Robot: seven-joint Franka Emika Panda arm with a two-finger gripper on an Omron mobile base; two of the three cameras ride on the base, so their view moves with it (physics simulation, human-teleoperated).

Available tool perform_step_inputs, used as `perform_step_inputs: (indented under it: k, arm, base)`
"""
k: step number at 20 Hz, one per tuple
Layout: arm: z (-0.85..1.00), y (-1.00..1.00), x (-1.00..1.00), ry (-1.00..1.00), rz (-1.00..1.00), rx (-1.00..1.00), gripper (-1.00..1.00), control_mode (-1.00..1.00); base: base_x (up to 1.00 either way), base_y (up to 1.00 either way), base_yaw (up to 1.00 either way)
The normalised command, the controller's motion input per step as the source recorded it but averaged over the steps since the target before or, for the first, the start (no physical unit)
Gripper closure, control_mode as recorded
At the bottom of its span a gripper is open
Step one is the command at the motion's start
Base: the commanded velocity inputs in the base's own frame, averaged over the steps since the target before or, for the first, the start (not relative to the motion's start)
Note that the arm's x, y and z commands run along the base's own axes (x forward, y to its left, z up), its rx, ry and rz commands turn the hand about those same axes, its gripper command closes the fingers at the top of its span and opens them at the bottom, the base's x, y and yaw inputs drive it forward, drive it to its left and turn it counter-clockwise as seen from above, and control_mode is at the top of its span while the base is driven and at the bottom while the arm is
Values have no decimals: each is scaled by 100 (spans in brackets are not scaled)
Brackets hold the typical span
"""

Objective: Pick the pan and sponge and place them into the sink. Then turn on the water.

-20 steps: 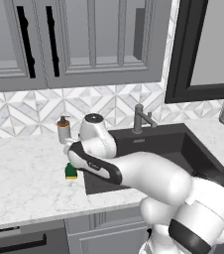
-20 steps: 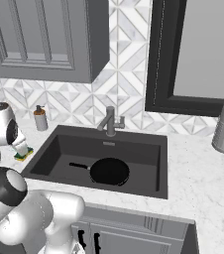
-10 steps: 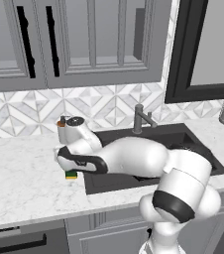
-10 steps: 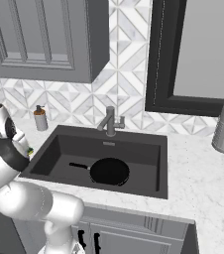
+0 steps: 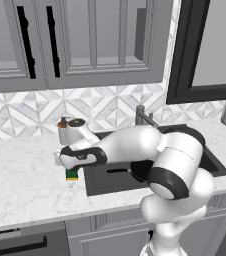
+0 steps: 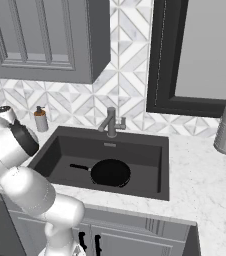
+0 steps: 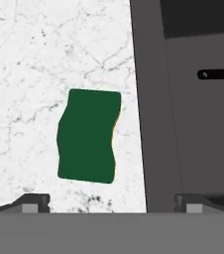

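Three views, one after another.
Left base view – arm: bent low and far to the left, hand pointing down over the table (image 5: pixel 25 185), just left of the sink (image 5: pixel 212 162).
Left base view – sponge (image 5: pixel 72 174): green top, yellow edge, lying on the table under the hand, just beside the sink's left rim. Soap dispenser (image 5: pixel 62 131) further back.
Left base view – jaws: hidden behind the hand here.
Right base view – pan (image 6: pixel 110 172): already lying flat in the sink (image 6: pixel 157 165), handle pointing left; faucet (image 6: pixel 111 122) behind it, no stream seen.
Right base view – arm: elbow at the left edge, reaching off to the left.
Hand view – gripper (image 7: pixel 112 202): jaws wide open, nothing between them, one tip over the marble and the other over the sink rim.
Hand view – sponge (image 7: pixel 87 135): flat on the table, wavy long edges, apart from both tips, sitting just left of the middle.
Handling (judgement): sponge likely light and soft and will squash, not slippery or fragile; take it across the narrow width, mid-length.
Next (judgement): centre the jaws over the sponge before dropping; pan step looks done, sponge and water left.
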Motion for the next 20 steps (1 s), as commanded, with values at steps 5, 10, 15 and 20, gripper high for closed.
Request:
perform_step_inputs:
  k: [5,10,15,20]
  arm:
    - [-27,0,2,-1,2,0,-100,-100]
    - [-21,4,2,-3,0,0,-100,-100]
    - [-14,9,14,-6,0,0,-100,-100]
    - [-16,14,21,-7,1,0,-100,-100]
  base:
    - [0,0,0]
    - [0,0,0]
    - [0,0,0]
    - [0,0,0]
